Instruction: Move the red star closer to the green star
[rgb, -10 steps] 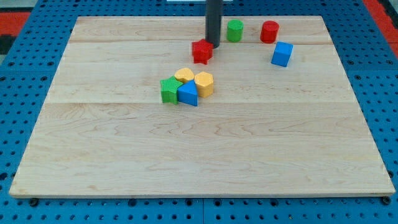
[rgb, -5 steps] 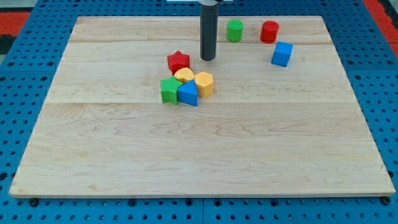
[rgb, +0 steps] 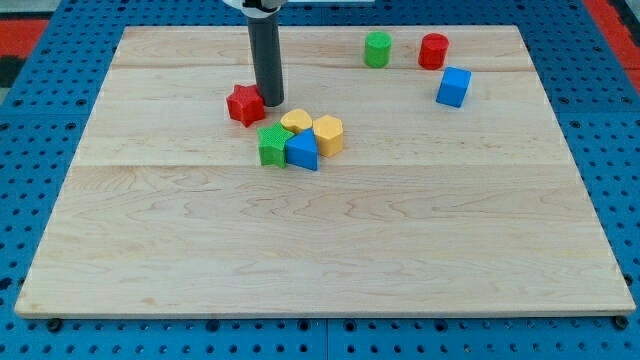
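Observation:
The red star (rgb: 245, 104) lies on the wooden board, left of centre near the view's top. My tip (rgb: 270, 103) touches its right side. The green star (rgb: 272, 145) sits just below and to the right of the red star, with a small gap between them. The green star is packed in a cluster with a blue block (rgb: 302, 151) and two yellow blocks (rgb: 296, 122) (rgb: 328, 134).
A green cylinder (rgb: 377, 48) and a red cylinder (rgb: 433, 50) stand near the view's top right. A blue cube (rgb: 454, 86) lies below them. The board's edge (rgb: 320, 312) borders a blue pegboard surround.
My tip has swept to the view's left and pushed the red star left and slightly down, from beside the rod near the top centre to just above the green star.

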